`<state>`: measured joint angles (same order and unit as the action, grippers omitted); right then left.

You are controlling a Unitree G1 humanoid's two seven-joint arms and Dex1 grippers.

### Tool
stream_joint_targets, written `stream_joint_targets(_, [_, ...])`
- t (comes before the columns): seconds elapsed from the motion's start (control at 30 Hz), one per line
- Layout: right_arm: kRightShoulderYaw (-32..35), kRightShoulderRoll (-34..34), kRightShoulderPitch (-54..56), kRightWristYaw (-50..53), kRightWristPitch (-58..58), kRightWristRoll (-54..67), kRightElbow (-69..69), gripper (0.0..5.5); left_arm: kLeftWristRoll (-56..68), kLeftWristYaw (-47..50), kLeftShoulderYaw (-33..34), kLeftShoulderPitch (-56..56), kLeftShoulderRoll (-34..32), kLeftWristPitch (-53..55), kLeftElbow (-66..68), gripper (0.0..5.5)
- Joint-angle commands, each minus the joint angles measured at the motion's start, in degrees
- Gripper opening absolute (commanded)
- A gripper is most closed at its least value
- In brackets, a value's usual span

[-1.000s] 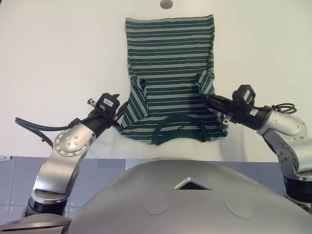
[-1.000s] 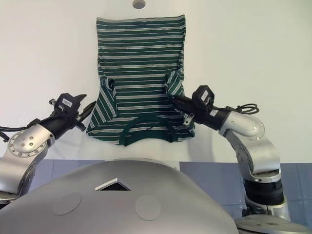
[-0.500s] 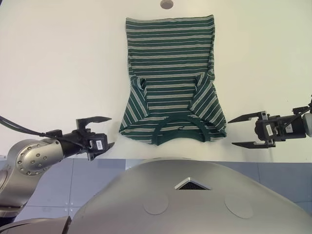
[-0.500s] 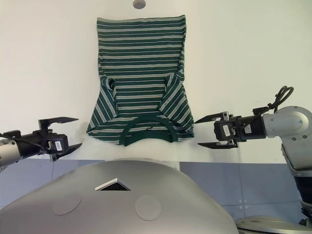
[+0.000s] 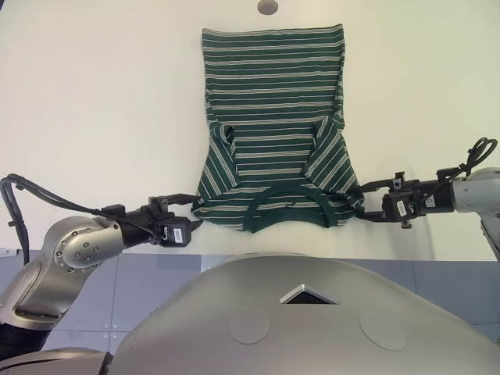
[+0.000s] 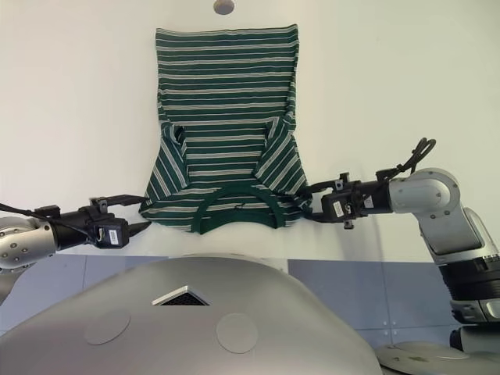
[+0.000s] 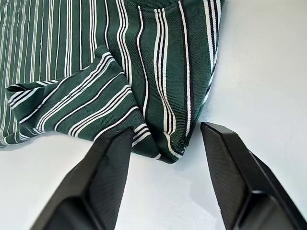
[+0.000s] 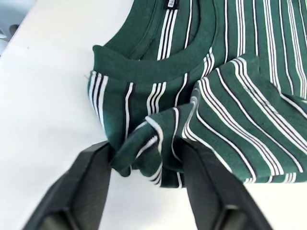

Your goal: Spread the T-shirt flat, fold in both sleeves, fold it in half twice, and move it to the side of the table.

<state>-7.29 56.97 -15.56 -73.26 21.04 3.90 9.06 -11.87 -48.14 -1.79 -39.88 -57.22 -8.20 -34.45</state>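
Observation:
A green striped T-shirt point(image 5: 273, 117) lies on the white table point(image 5: 94, 117), collar toward me, with both sleeves folded in over its body. My left gripper point(image 5: 191, 211) is at the near left shoulder corner point(image 7: 168, 153), open, with a finger point(image 7: 112, 163) on each side of it. At the near right shoulder corner point(image 8: 139, 153) my right gripper point(image 5: 355, 203) is open too. Bunched cloth sits between its fingers point(image 8: 96, 172), and one finger touches the fabric.
A small grey round disc point(image 5: 267, 6) sits at the table's far edge, just beyond the shirt's hem. The table's near edge point(image 5: 117, 251) runs right behind both grippers, with grey floor below. Bare table lies to the left and right of the shirt.
Both grippers let go of the folded sleeves, swung outward and opened. They have now come back in low to straddle the shirt's two near shoulder corners. The shirt has not moved.

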Motion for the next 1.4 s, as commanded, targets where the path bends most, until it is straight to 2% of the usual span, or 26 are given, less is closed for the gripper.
stream_joint_targets(0.03, [-1.7,-0.27,2.54,0.38,0.29,-1.13,-1.54,1.53,-3.32,-0.89,-2.57,0.19,-0.18,1.2,5.1,1.71])
stream_joint_targets(0.2, [-3.05,0.08,4.12,-0.15,-0.12,-0.24,-1.78,0.3,-2.81,-1.89,-4.49,1.78,-0.26,2.29,5.37,0.48])
stream_joint_targets(0.27, [-3.07,0.88,4.35,-2.21,-3.61,3.51,0.25,0.11,0.66,-4.57,-3.33,1.11,-2.12,3.77,4.38,0.08])
stream_joint_targets(0.37, [-0.98,5.69,3.61,-7.75,-18.31,16.82,8.56,0.11,15.76,-12.18,4.53,-2.1,-5.59,12.72,-3.41,0.0])
stream_joint_targets(0.43, [2.14,12.45,3.92,-13.23,-31.87,28.92,13.68,0.11,25.63,-18.48,11.55,-3.23,-8.47,18.83,-10.09,0.0])
stream_joint_targets(0.5, [3.81,17.41,9.84,-18.01,-43.1,38.44,14.36,0.1,37.47,-23.23,17.77,0.74,-11.77,25.44,-15.39,0.0])
stream_joint_targets(0.63, [-1.05,16.63,26.12,-19.19,-53.12,43.88,8.95,0.1,44.71,-24.58,17.68,14.12,-14.93,30.54,-11.98,0.0])
stream_joint_targets(0.7, [-11.77,5.2,45.96,-19.22,-50.21,32.82,-13.24,0.1,26.16,-24.2,0.47,42.06,-4.42,17.05,13.01,0.0])
stream_joint_targets(0.73, [-15.62,1.18,52.95,-19.23,-48.52,28.67,-22.1,0.1,19.12,-23.92,-5.79,52.5,0.21,11.0,23.25,0.0])
stream_joint_targets(0.77, [-18.31,-3.3,60.04,-19.22,-46.04,23.65,-33.96,0.1,13.49,-22.09,-10.75,62.74,6.81,4.76,35.87,0.0])
stream_joint_targets(0.83, [-18.77,-10.03,68.68,-17.38,-41.37,16.98,-51.93,0.1,8.69,-17.55,-14.36,73.43,15.37,-2.68,53.8,0.0])
stream_joint_targets(0.9, [-17.67,-15.6,74.04,-12.61,-36.76,13.22,-63.83,0.1,5.63,-13.21,-15.61,79.07,19.17,-7.34,66.62,0.0])
stream_joint_targets(1.0, [-16.56,-20.53,77.05,-7.53,-33.39,10.83,-72.89,0.1,2.78,-7.56,-16.02,83.77,20.96,-12.2,80.07,0.0])
stream_joint_targets(1.13, [-15.17,-24.07,77.96,-1.59,-30.17,7.15,-80.53,0.1,-0.08,-3.87,-17.78,86.5,23.43,-18.07,91.34,0.0])
stream_joint_targets(1.23, [-12.72,-26.71,78.66,0.9,-29.01,4.3,-84.24,0.1,-0.33,-4.68,-17.18,87.64,25.05,-20.82,97.73,0.0])
stream_joint_targets(1.27, [-12.23,-27.39,78.64,2.41,-28.37,2.9,-85.0,0.48,-0.66,-4.29,-16.96,87.83,25.39,-21.24,99.48,0.0])
stream_joint_targets(1.33, [-11.05,-28.31,78.18,4.12,-27.79,0.59,-85.77,0.88,-0.28,-3.43,-15.91,88.22,26.51,-20.5,101.91,0.0])
stream_joint_targets(1.4, [-8.58,-29.43,77.43,4.46,-27.68,0.17,-85.87,1.24,1.63,-1.53,-13.36,89.2,28.54,-17.59,103.71,0.4])
